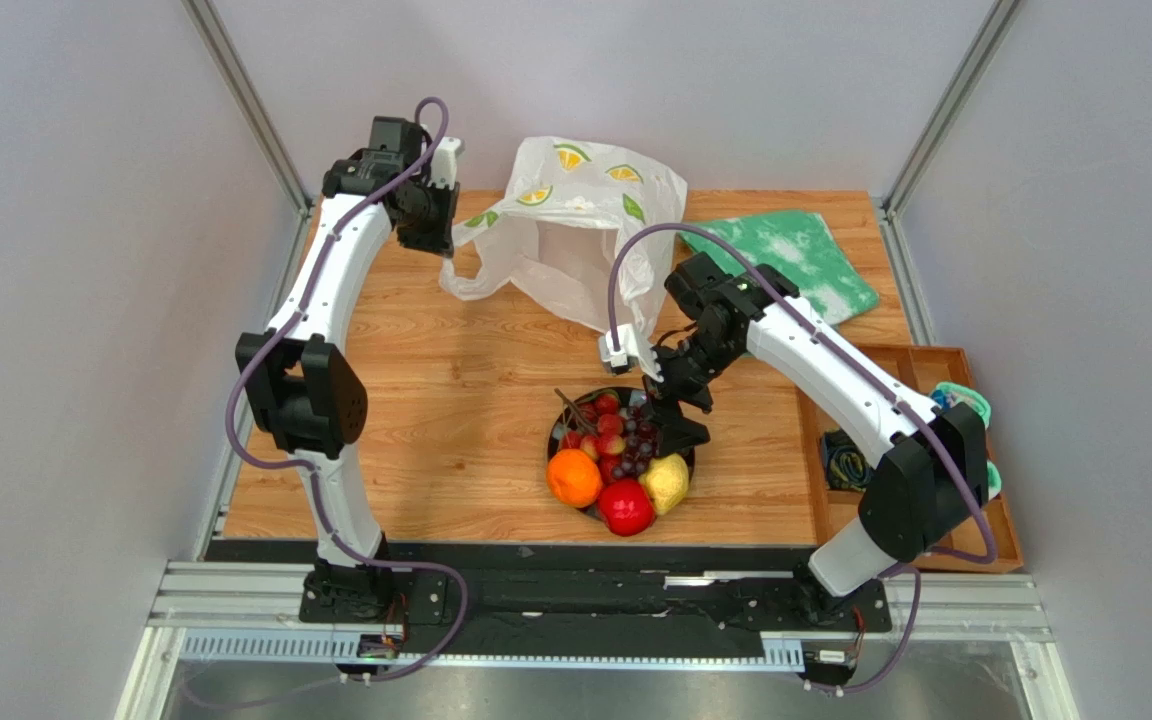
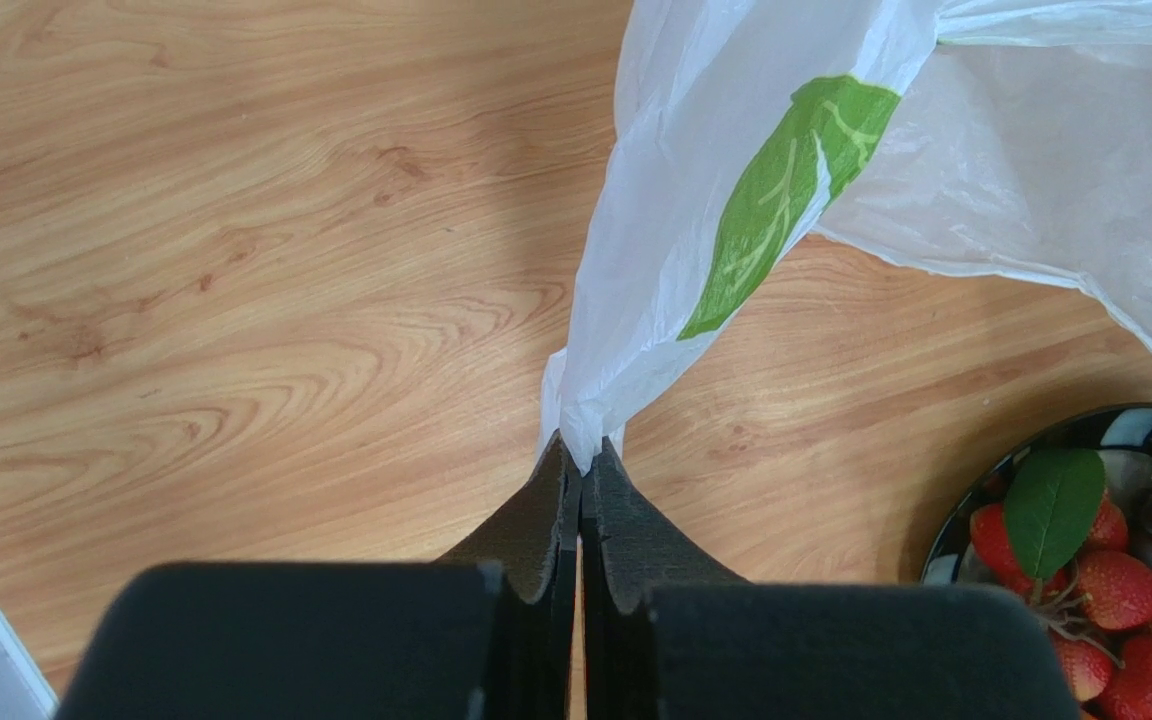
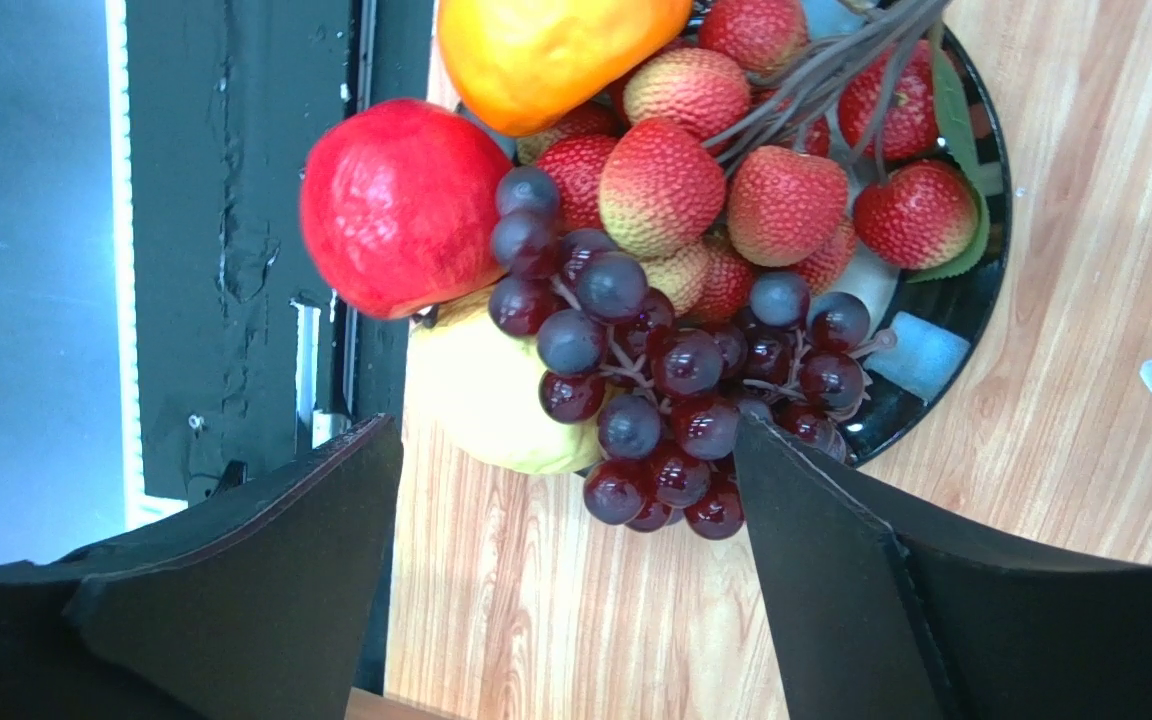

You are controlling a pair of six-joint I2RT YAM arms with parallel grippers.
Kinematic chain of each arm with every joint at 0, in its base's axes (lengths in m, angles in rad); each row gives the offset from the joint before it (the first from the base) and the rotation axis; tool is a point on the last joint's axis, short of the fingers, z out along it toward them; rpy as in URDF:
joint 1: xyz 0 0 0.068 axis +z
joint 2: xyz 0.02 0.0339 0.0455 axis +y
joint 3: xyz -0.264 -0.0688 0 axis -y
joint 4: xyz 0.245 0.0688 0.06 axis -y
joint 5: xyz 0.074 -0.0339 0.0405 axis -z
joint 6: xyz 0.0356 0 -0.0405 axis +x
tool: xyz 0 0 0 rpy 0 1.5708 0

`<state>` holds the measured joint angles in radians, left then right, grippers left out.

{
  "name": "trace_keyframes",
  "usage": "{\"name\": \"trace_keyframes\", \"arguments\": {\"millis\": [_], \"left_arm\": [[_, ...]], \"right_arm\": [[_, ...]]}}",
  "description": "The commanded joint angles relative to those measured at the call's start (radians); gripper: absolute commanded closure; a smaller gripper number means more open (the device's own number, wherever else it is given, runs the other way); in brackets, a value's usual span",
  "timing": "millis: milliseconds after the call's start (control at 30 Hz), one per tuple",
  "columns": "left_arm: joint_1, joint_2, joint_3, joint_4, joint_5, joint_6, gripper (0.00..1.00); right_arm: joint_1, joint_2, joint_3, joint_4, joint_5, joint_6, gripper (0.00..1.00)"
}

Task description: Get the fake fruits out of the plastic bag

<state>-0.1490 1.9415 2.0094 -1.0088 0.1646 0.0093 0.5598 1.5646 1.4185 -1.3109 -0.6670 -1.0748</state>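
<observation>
On the plate (image 1: 554, 437) we see five fruits (image 1: 620, 458) heaped together, our right gripper (image 3: 564, 450) spread wide and empty just over the grapes (image 3: 672, 375), our left gripper (image 2: 582, 468) pinching the limp bag (image 1: 582, 225) up behind, so we judge the emptying nearly done.

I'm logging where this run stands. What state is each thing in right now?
plastic bag: held up by one edge, hanging slack.
left claw: shut on the plastic bag.
right claw: open, empty, above the grapes.
grapes: resting on the plate against the lemon.
strawberry cluster: on the plate.
orange, red apple: on the plate's near side.
green cloth: lying flat, far right.
</observation>
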Motion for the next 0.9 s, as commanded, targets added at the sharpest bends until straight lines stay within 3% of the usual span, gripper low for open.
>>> {"name": "trace_keyframes", "arguments": {"millis": [0, 67, 167, 200, 267, 300, 333, 367, 433, 500, 533, 667, 867], "left_arm": [[-0.004, -0.064, 0.006, 0.012, 0.023, 0.003, 1.00], [-0.004, -0.065, 0.009, 0.012, 0.024, 0.004, 1.00], [-0.004, -0.065, 0.012, 0.010, 0.029, 0.004, 1.00], [-0.004, -0.065, 0.014, 0.009, 0.030, 0.006, 1.00], [-0.004, -0.065, 0.026, 0.010, 0.032, 0.008, 0.98], [-0.004, -0.065, 0.034, 0.007, 0.033, 0.008, 0.92], [-0.004, -0.065, 0.048, 0.006, 0.024, 0.011, 0.63], [-0.004, -0.070, 0.054, 0.006, 0.016, 0.009, 0.48], [-0.004, -0.084, 0.072, 0.006, -0.019, 0.012, 0.26], [-0.003, -0.110, 0.094, 0.006, -0.033, 0.018, 0.20], [0.000, -0.122, 0.100, 0.006, -0.028, 0.026, 0.07], [0.000, -0.202, 0.130, 0.001, 0.027, 0.064, 0.05], [0.009, -0.314, 0.059, -0.007, -0.013, 0.089, 0.04]], "right_arm": [[-0.003, -0.021, 0.043, 0.041, -0.003, 0.091, 0.13], [-0.012, -0.028, 0.069, 0.044, -0.002, 0.117, 0.12], [-0.099, -0.040, 0.108, 0.195, 0.020, 0.316, 0.09], [-0.125, -0.043, 0.112, 0.261, 0.047, 0.519, 0.04], [-0.216, -0.025, 0.141, 0.399, 0.139, 0.678, 0.02], [-0.240, -0.008, 0.158, 0.418, 0.164, 0.790, 0.01], [-0.260, 0.009, 0.180, 0.426, 0.196, 0.820, 0.01], [-0.280, 0.047, 0.218, 0.426, 0.287, 0.852, 0.01], [-0.285, 0.074, 0.246, 0.426, 0.398, 0.918, 0.00], [-0.299, 0.086, 0.244, 0.427, 0.457, 0.929, 0.00], [-0.305, 0.078, 0.231, 0.435, 0.458, 0.931, 0.00], [-0.310, 0.040, 0.155, 0.476, 0.481, 0.920, 0.00], [-0.308, 0.040, 0.158, 0.473, 0.491, 0.866, 0.00]]}}
